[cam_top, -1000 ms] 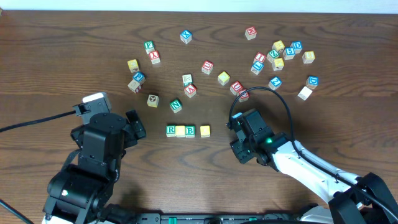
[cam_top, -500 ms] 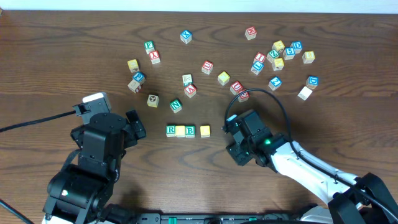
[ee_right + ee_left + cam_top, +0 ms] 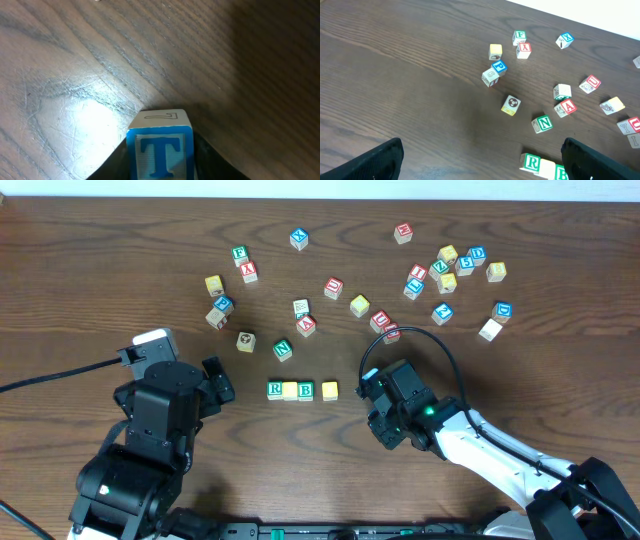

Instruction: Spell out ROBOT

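Observation:
A row of blocks lies mid-table: a green R block [image 3: 275, 389], a plain yellow-topped block [image 3: 290, 390], a green B block [image 3: 306, 390] and, a small gap to the right, a yellow block [image 3: 329, 390]. The R also shows in the left wrist view [image 3: 532, 162]. My right gripper [image 3: 378, 402] is closing on a blue T block [image 3: 160, 151], standing on the wood to the right of the row. My left gripper [image 3: 215, 382] is open and empty, left of the row.
Several loose letter blocks are scattered across the far half, such as a green N [image 3: 283, 350], a red A [image 3: 306, 326] and a blue X [image 3: 298, 238]. A cluster sits at the far right near a blue block [image 3: 476, 253]. A black cable [image 3: 60, 375] trails left.
My right gripper has barely moved while closing on the T block. The left arm and the table blocks have not moved.

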Motion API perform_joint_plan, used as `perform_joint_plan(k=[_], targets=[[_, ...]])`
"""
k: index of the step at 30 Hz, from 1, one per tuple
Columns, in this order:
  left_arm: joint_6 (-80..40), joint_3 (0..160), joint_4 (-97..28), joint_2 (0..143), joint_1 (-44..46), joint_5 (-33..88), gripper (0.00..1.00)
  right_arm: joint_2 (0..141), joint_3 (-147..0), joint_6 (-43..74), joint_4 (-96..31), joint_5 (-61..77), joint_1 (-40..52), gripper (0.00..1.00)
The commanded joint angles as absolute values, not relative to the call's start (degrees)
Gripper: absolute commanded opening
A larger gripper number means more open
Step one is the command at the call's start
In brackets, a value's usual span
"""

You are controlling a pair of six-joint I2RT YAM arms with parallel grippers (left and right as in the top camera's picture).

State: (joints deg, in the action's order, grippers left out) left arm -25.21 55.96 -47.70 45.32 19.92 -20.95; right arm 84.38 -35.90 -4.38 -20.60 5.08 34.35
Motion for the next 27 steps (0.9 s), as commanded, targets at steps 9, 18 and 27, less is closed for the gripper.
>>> perform_joint_plan(k=[9,18,27], targets=[[-24.40,57.25,-47.75,45.28,19.64,-21.71,0.99,84.03,-35.48,-3.20,-20.18,4.64,35.20,0.23],[-24.43,57.25,-47.77,45.30,19.64,-21.71,0.99,84.01,-35.53,1.48,-18.33,4.64,35.20,0.19],[-24.43,57.25,-47.75,45.30,19.64,-21.74,0.99,84.01,-38.81,10.52,-16.86,4.67,35.20,0.16]])
